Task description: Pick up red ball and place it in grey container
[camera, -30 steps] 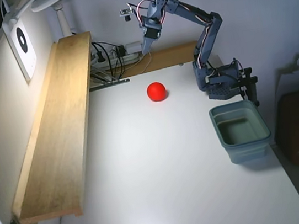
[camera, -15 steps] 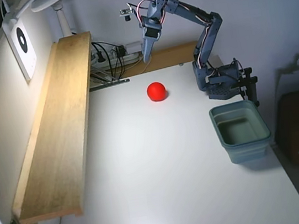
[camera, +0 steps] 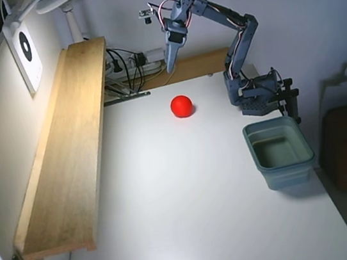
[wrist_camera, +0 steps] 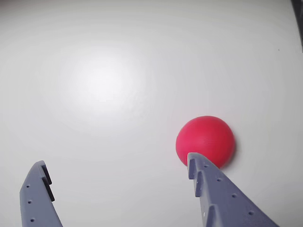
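1. Over the last second I saw the gripper (camera: 169,66) open in the fixed view, its point still aimed at the table (camera: 190,205) behind the red ball (camera: 182,106). The shoulder and base stayed where they were, so the change was all in the wrist end.

2. The red ball had not moved. It sat on the bare white table, in front of the gripper and well apart from the grey container (camera: 280,152), which stood empty at the table's right edge in the fixed view, just in front of the arm's base.

3. In the wrist view the jaws stood wide apart with nothing between them. The ball (wrist_camera: 205,140) lay off to the right, partly behind the right-hand fingertip (wrist_camera: 195,163), not centred in the gap of the gripper (wrist_camera: 116,165).

4. I read this as the approach only just begun: the gripper was high above the table, no contact made.

5. My judgement was that the next move needed a descent together with a sideways correction, so the ball would sit between the fingers. Otherwise the right-hand finger could nudge it, and a smooth ball would roll away.
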